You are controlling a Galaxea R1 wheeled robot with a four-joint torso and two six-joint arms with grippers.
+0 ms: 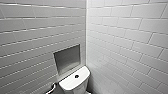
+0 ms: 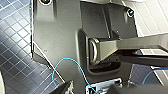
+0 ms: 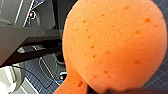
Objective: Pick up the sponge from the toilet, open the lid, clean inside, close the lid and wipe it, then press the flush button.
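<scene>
Sponge clamped in right gripper, hanging above dark floor tiles.

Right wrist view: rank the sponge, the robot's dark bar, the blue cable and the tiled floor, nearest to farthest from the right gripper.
1. sponge: held at the jaws, looming in front.
2. dark bar: beyond the sponge, off to one side.
3. blue cable and tiled floor: far below; too close to call.

Toilet room, corner view: glossy white rectangular wall tiles, a recessed grey wall niche above the white ceramic toilet with its boxy tank; small dark-blue square floor tiles.
</scene>
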